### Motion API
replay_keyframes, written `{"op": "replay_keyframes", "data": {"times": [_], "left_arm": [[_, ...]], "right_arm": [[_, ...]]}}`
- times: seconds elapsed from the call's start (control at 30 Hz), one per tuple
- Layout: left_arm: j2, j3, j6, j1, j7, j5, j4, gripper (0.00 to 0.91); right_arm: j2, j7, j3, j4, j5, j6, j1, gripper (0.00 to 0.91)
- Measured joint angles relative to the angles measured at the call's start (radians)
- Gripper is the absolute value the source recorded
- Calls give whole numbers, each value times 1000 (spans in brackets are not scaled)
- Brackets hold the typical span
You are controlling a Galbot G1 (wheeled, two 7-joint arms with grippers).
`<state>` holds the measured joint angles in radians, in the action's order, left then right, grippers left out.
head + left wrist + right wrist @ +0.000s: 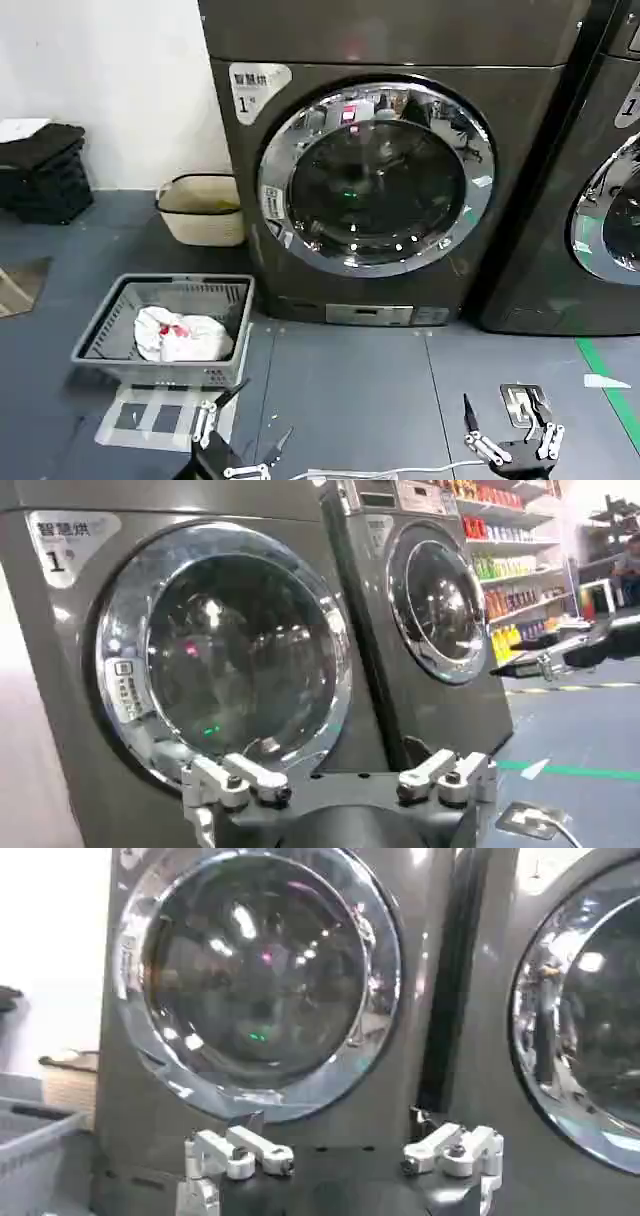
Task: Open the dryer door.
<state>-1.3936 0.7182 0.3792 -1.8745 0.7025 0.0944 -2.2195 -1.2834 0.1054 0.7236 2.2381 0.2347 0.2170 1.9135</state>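
The dryer door (375,178) is a round porthole with a wide chrome ring around dark glass. It sits flush in the dark grey machine front and looks closed. It shows again in the left wrist view (225,650) and the right wrist view (260,973). Low over the floor in front of the machine, my left gripper (265,408) (344,792) is open with nothing between its fingers. To its right, my right gripper (505,405) (346,1167) is open too, holding nothing. Both are well short of the door.
A second machine (610,215) with a chrome-ringed door stands to the right. A grey basket (110,325) with white laundry sits on the floor at left, with a beige basket (203,208) behind it and black crates (45,170) by the wall. Green floor tape (605,385) runs at right.
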Motion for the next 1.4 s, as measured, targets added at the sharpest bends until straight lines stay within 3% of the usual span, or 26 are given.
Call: {"op": "replay_keyframes", "data": {"times": [0.3,0.87,1.1,1.4], "left_arm": [[0,3,2,-8,0,-4,-4,907],[-20,14,15,-33,1,-29,-11,907],[-21,17,16,-34,1,-36,-10,907],[-40,14,18,-41,1,-46,-14,907]], "right_arm": [[188,12,-62,-39,133,-107,-182,907],[511,87,-292,-212,375,-133,-660,907],[562,78,-448,-284,424,-144,-872,907],[543,61,-659,-397,446,-159,-1131,907]]}}
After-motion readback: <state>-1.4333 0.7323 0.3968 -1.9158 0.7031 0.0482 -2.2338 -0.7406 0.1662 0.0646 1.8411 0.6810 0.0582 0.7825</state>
